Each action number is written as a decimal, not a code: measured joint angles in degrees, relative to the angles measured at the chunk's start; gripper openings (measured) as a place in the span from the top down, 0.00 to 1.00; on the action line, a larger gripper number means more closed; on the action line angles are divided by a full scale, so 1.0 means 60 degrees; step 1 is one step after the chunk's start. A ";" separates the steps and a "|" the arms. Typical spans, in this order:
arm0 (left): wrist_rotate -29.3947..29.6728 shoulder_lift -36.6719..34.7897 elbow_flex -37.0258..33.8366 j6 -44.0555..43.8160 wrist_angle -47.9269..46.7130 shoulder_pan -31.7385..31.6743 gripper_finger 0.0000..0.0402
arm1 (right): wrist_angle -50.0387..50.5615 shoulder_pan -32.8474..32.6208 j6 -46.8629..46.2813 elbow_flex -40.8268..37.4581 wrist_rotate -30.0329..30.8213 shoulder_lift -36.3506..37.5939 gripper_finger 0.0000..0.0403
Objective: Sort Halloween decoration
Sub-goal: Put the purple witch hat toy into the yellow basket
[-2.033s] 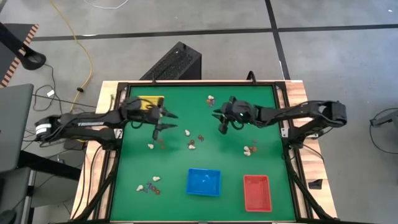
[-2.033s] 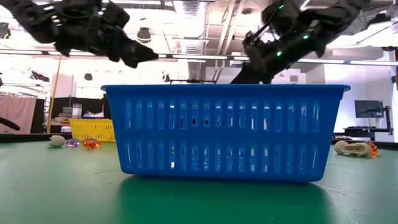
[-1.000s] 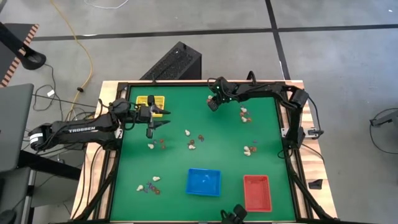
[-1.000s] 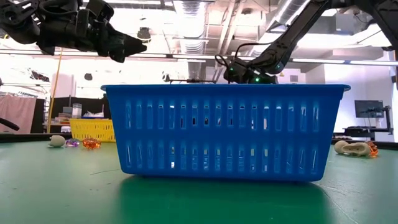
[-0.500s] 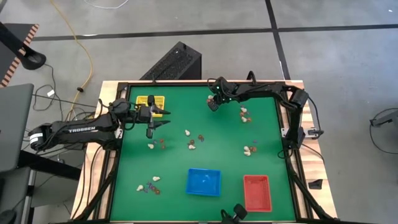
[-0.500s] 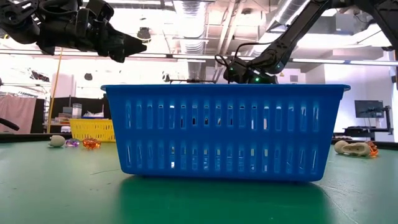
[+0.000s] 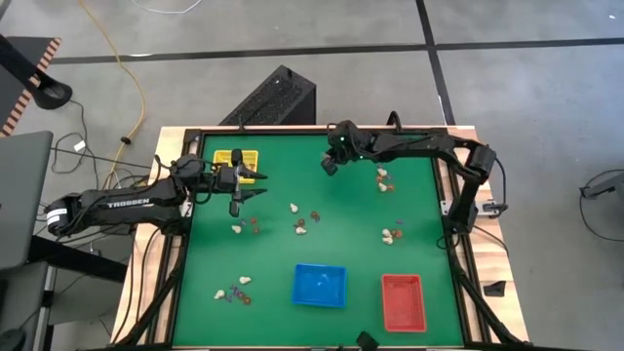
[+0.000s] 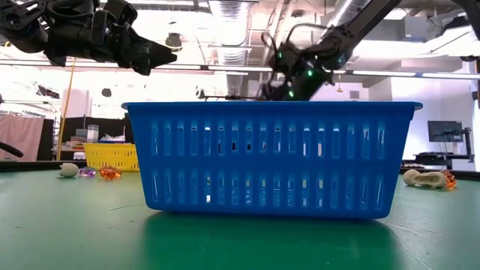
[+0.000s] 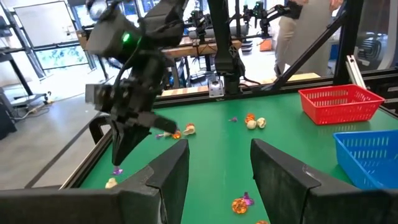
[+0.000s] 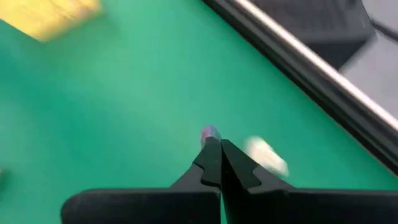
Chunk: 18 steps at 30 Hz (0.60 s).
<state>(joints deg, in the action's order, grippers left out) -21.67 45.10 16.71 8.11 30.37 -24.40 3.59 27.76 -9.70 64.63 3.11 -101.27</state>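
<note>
We see three trays on the green surface. The yellow tray sits at the far left corner. The blue tray and red tray sit side by side along the near edge, blue left of red.

From the high view the blue and red trays look empty. In the low view the blue tray's slotted wall fills the frame and hides the inside. We can't tell what is in the yellow tray; the left arm partly covers it.

Most of the trinkets are loose on the surface:
- a cluster at mid surface
- a few near the left tool
- a group at the near left
- a few right of centre
- a group near the far right

The right tool is up at the far edge, near the middle. Its fingers are closed tip to tip in its wrist view. A small purple trinket shows at the very tips, looking pinched, though we can't be sure. A whitish trinket lies on the surface just beside it.

The left tool hovers just beside the yellow tray. Its fingers are spread apart with nothing between them. An orange and purple trinket lies on the surface ahead of it.
</note>
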 joint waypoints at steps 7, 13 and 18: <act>0.0000 0.0000 0.0000 0.0031 0.0057 0.0000 0.60 | -0.1708 -0.1460 -0.0005 0.0702 -0.0008 -0.0629 0.95; 0.0000 -0.0027 0.0004 0.0003 0.0087 0.0000 0.60 | -0.1698 -0.2311 0.0773 0.3132 -0.0206 -0.2144 0.95; 0.0865 -0.0531 0.0024 -0.0187 0.0267 -0.0039 0.60 | -0.0804 -0.2450 0.1166 0.5825 -0.0572 -0.3979 0.95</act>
<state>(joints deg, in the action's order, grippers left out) -16.48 41.91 16.85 6.98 31.97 -24.64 -1.24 13.06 -2.70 99.58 -0.32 -125.14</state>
